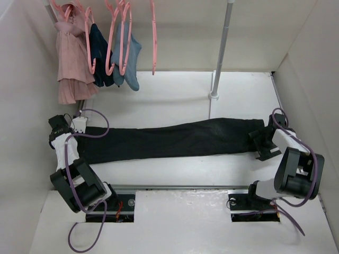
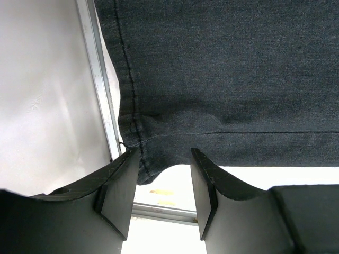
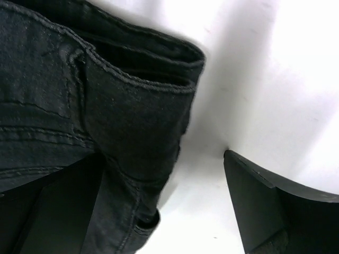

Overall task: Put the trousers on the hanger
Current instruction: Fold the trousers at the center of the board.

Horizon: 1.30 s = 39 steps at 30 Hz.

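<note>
- The long black soft-fabric trousers [image 1: 169, 138] lie flat and stretched sideways across the white table [image 1: 159, 95]. The hem end is at the left and the waistband end at the right.
- The thin pink plastic triangular hanger [image 1: 154, 37] hangs bare at the back, well apart from the trousers. It hangs beside other pink hangers that carry a pink garment [image 1: 71, 58], a navy garment [image 1: 99, 53] and a light-blue garment [image 1: 132, 63].
- The left pincer [image 2: 164, 153] sits at the hem with its jaws partly apart, and white table shows through the gap. Only the hem's corner reaches in beside one finger, and nothing is clamped.
- The right pincer [image 3: 161, 159] is spread wide at the waistband. The folded band lies against one finger, and the other finger stands clear over bare table.
- Risk: closing the left pincer from here would likely catch only the hem corner, which could slip free on lifting.
- Risk: the right pincer may pinch a single layer of the waistband, so the rest would sag.
- Risk: the trousers are long, and an uneven lift could drag them or swing them into the neighbouring hangers.
</note>
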{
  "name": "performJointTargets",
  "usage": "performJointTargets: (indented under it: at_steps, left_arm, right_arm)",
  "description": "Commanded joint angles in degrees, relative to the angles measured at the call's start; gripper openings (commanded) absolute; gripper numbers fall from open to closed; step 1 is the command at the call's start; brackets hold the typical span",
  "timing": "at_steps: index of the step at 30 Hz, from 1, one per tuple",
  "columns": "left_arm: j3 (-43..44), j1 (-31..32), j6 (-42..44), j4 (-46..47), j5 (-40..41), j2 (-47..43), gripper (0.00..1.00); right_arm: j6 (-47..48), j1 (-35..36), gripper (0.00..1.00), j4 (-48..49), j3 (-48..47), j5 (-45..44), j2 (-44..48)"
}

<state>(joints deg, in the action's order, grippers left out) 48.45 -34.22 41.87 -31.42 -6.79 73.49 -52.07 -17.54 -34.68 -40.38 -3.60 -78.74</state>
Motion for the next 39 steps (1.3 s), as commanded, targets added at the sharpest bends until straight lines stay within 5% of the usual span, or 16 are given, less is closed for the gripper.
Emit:
performJointTargets:
  at_steps: [1,2,3,5,6,11,19,25,31,37,39]
  left_arm:
    - [1.48,0.03,0.40,-0.84,-0.24,-0.63,0.40]
    - [1.48,0.03,0.41,-0.84,-0.24,-0.63,0.40]
    - [1.48,0.03,0.41,-0.84,-0.24,-0.63,0.40]
    - [0.95,0.03,0.41,-0.84,0.28,-1.15,0.42]
    - [0.95,0.03,0.41,-1.36,-0.24,-1.16,0.42]
    - [3.14,0.03,1.72,-4.96,-2.87,-1.16,0.43]
    - [8.07,0.03,3.66,-12.43,-11.57,-1.16,0.45]
    - [6.84,0.64,3.66,-12.44,-14.03,-1.16,0.47]
    - [2.71,2.66,3.66,-11.30,-17.47,-1.16,0.47]
    - [-0.80,6.26,3.13,-10.77,-20.54,-1.16,0.48]
    - [-1.59,8.28,2.61,-10.07,-20.55,-1.16,0.48]
  right_arm:
    - [-0.84,-0.04,1.00,9.44,1.53,2.10,-7.56]
    - [-0.84,-0.04,0.97,9.45,1.53,2.10,-8.09]
    - [-0.84,-0.04,0.73,11.10,2.58,2.10,-8.10]
    - [-1.36,-0.57,0.45,12.26,3.99,3.41,-8.10]
    - [-1.36,-1.61,0.00,14.09,6.08,3.94,-7.57]
    - [1.08,-2.24,0.00,12.19,3.65,0.88,-3.81]
    - [11.28,-2.24,0.00,3.74,-13.83,-19.13,13.34]
    - [19.54,6.80,0.00,2.42,-26.23,-30.58,18.18]
    - [20.27,35.87,0.00,1.72,-28.44,-46.75,17.57]
    - [3.67,67.22,0.00,-3.38,-32.55,-57.03,6.78]
    - [-0.54,72.10,0.00,-3.38,-35.63,-58.01,-0.95]
